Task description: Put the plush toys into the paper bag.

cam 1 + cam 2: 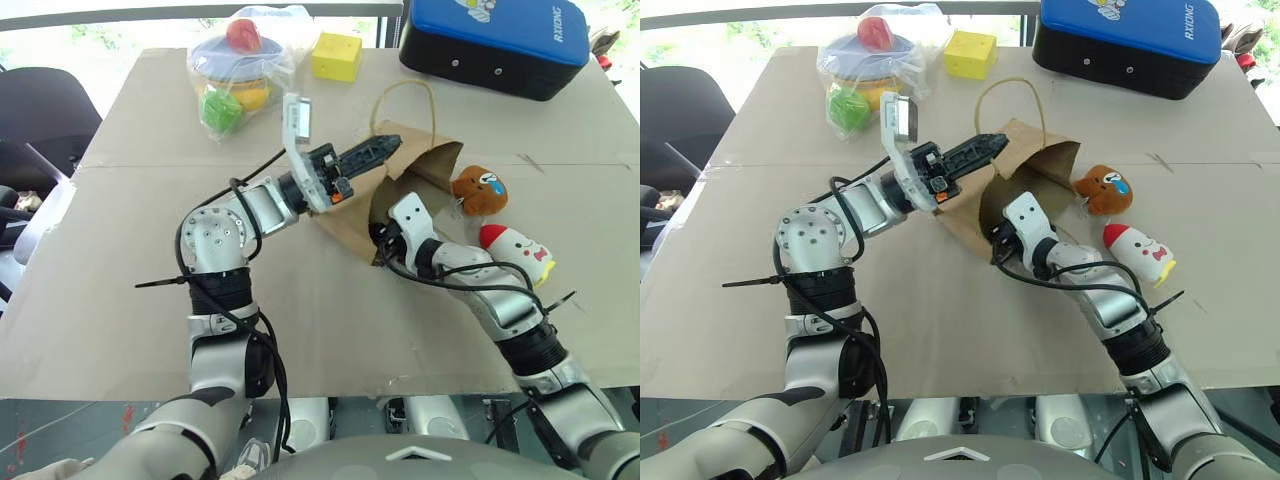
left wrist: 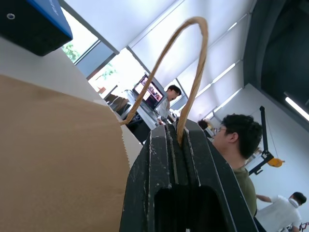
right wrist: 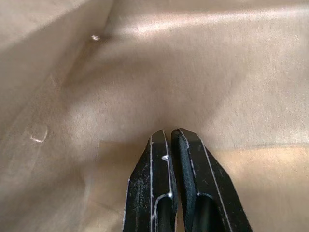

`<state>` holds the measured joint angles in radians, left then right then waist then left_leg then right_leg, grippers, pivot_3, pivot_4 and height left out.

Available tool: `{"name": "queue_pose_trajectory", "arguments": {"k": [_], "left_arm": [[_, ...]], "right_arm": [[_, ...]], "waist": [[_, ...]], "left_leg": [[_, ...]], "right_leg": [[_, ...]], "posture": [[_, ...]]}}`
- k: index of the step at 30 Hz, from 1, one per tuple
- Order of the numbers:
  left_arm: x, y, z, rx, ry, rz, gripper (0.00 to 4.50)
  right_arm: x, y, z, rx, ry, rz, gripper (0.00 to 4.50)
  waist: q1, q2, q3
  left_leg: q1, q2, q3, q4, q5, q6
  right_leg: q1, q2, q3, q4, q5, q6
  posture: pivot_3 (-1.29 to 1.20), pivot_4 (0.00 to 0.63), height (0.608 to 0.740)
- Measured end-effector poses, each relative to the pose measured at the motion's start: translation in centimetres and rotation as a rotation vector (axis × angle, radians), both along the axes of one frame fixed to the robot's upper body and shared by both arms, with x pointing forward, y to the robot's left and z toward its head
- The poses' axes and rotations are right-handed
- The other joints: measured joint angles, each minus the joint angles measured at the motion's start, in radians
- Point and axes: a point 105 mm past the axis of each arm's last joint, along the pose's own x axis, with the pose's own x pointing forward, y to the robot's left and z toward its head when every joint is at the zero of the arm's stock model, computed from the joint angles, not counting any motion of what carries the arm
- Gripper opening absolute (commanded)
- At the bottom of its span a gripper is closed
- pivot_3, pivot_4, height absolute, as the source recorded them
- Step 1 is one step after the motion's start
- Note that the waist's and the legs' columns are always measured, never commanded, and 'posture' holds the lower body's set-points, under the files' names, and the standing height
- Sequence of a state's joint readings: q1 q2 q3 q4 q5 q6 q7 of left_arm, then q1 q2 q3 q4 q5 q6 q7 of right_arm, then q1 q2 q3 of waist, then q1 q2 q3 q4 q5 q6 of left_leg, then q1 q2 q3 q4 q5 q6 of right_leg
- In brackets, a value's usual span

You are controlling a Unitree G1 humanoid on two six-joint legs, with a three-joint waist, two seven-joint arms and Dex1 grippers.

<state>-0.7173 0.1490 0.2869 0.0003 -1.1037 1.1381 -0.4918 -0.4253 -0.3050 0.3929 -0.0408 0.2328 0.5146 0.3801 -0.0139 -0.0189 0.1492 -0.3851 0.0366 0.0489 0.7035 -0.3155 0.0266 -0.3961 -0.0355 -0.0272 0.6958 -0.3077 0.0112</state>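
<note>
Left wrist view shows the left gripper point(image 2: 179, 140) pinching a handle point(image 2: 193, 72) of the paper bag point(image 1: 400, 170), holding its mouth up. The right gripper point(image 3: 169, 137), fingers pressed together and empty, reaches inside. Both plush toys, brown point(image 1: 480, 190) and white point(image 1: 515, 250), lie on the table point(image 1: 100, 300) just beside the bag.

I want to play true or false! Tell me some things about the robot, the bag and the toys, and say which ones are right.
1. Both plush toys are already in the paper bag. False: the brown toy and the white toy lie on the table beside it.
2. The left gripper is shut on the bag's handle. True.
3. The right gripper is inside the bag, shut and empty. True.
4. The yellow cube sits in the bag. False: it is at the table's far edge.
5. The blue case lies behind the bag. True.
</note>
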Motion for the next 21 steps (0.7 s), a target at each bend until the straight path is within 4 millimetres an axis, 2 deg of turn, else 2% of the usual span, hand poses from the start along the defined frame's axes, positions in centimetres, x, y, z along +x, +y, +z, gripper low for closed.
{"name": "queue_pose_trajectory", "arguments": {"k": [7, 11, 12, 13, 14, 15, 20, 21], "left_arm": [[0.2, 1.4, 0.2, 0.013, 0.004, 0.045, 0.0], [0.3, 2.8, -0.6, 0.063, -0.008, 0.086, 0.0], [0.3, 2.9, -0.7, 0.073, -0.014, 0.091, 0.0], [0.3, 3.1, -1.1, 0.106, -0.035, 0.105, 0.0], [0.3, 3.1, -1.1, 0.106, -0.037, 0.105, 0.0], [0.3, 2.9, -1.2, 0.116, -0.057, 0.102, 0.0], [0.6, 2.8, -1.2, 0.13, -0.093, 0.131, 0.0], [0.7, 2.8, -1.1, 0.129, -0.1, 0.141, 0.0]], "right_arm": [[0.2, 0.2, 0.0, 0.003, -0.025, 0.012, 0.07], [-0.3, -0.8, 0.4, 0.047, 0.007, -0.013, 0.07], [-0.4, -1.0, 0.5, 0.057, 0.013, -0.019, 0.29], [-0.6, -2.0, 2.3, 0.107, -0.001, -0.038, 0.64], [-0.6, -2.1, 2.7, 0.115, -0.01, -0.039, 0.85], [-1.1, -2.6, 4.6, 0.154, -0.034, -0.033, 1.22], [-3.7, -3.6, 10.4, 0.272, -0.122, 0.011, 3.55], [-4.4, -3.9, 11.3, 0.3, -0.12, 0.019, 3.55]], "waist": [[-0.002, 0.0, 0.0], [0.002, 0.0, 0.0], [0.002, 0.0, 0.0], [0.004, 0.0, 0.0], [0.004, 0.0, 0.0], [0.004, 0.0, 0.0], [0.0, 0.001, 0.001], [0.001, 0.001, 0.001]], "left_leg": [[0.001, 0.0, 0.0, -0.001, 0.001, -0.003], [0.0, 0.0, -0.001, -0.001, 0.001, -0.003], [0.0, 0.0, 0.0, -0.001, 0.001, -0.003], [-0.001, 0.0, -0.001, -0.001, 0.001, -0.003], [-0.001, 0.0, -0.001, -0.001, 0.001, -0.003], [-0.001, 0.0, -0.001, -0.001, 0.001, -0.003], [0.0, 0.0, -0.001, -0.002, 0.001, -0.003], [0.0, 0.0, -0.001, -0.002, 0.001, -0.003]], "right_leg": [[0.0, 0.0, 0.0, 0.001, 0.0, 0.0], [0.0, 0.0, 0.0, 0.0, 0.0, 0.0], [0.0, 0.0, 0.0, 0.0, 0.0, 0.0], [0.0, -0.001, -0.001, -0.001, 0.0, 0.0], [0.0, -0.001, -0.001, -0.001, 0.0, 0.0], [-0.001, -0.001, -0.001, 0.0, 0.0, 0.0], [0.0, 0.0, -0.001, 0.0, 0.0, 0.0], [0.0, 0.0, -0.001, 0.0, 0.0, 0.0]], "posture": [[0.0, 0.15, 0.729], [0.0, 0.15, 0.729], [0.0, 0.15, 0.729], [0.0, 0.15, 0.729], [0.0, 0.15, 0.729], [0.0, 0.15, 0.729], [0.0, 0.15, 0.729], [0.0, 0.15, 0.729]]}}
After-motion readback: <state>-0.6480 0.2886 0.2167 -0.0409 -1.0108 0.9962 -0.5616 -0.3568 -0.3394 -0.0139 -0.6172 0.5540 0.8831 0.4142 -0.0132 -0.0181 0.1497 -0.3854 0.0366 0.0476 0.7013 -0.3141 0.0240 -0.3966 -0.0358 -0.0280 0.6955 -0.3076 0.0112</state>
